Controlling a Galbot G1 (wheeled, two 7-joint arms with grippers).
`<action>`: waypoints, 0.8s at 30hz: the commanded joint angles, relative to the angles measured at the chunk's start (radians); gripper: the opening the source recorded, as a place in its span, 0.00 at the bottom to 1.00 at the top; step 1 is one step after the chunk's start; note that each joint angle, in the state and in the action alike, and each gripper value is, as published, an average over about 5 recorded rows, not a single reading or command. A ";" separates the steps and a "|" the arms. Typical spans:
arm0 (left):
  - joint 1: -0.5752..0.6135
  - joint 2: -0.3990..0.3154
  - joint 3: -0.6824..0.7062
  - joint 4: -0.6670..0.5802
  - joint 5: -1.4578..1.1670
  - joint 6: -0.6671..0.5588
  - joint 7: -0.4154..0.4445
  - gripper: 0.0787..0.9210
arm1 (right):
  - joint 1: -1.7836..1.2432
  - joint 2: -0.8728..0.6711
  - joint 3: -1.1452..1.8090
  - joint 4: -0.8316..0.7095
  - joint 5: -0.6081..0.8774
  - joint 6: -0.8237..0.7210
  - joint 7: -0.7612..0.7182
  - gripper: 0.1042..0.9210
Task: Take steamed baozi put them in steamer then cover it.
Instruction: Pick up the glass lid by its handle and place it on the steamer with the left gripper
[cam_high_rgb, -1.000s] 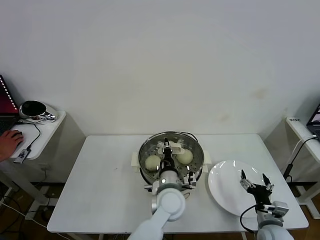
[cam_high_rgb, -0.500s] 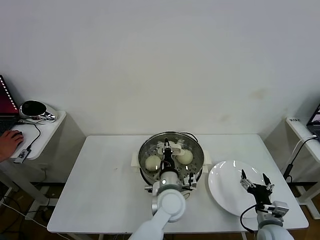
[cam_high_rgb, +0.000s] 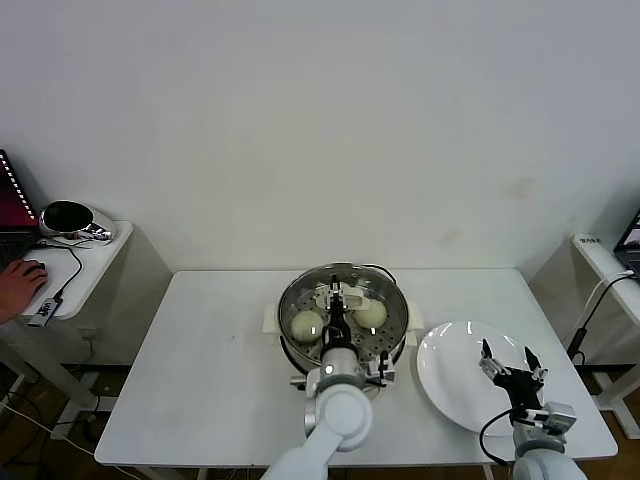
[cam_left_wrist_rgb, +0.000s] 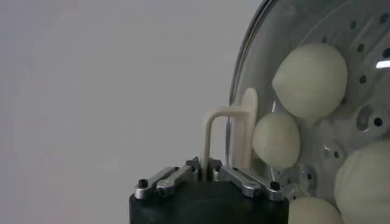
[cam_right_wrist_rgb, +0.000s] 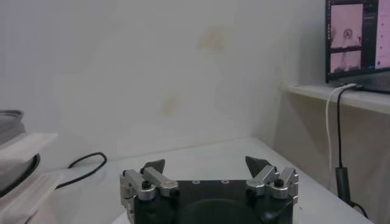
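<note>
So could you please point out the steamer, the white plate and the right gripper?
steamer (cam_high_rgb: 292, 300): head view, bare steel rim.
white plate (cam_high_rgb: 445, 365): head view, bare surface.
right gripper (cam_high_rgb: 507, 359): head view, between its open fingertips.

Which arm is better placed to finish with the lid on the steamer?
Left. The left gripper is at the lid handle, above the steamer. The right gripper hovers over the white plate.

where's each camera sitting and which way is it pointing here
Head view: high on the robot, looking down at the table; both arms show.
Left wrist view: on the left arm, over the steamer, seeing the lid handle and baozi.
Right wrist view: on the right arm, facing the wall over the open right gripper.
The head and left wrist views share the steamer.
</note>
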 joint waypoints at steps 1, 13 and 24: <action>0.027 0.008 0.032 -0.097 0.000 0.038 0.033 0.40 | -0.001 0.001 0.001 -0.002 -0.001 0.002 0.000 0.88; 0.107 0.046 0.052 -0.267 -0.031 0.039 0.073 0.81 | -0.002 0.001 0.006 0.001 -0.007 0.001 -0.002 0.88; 0.280 0.139 -0.246 -0.602 -0.698 -0.226 -0.151 0.88 | -0.089 0.003 -0.028 0.075 -0.043 0.014 -0.083 0.88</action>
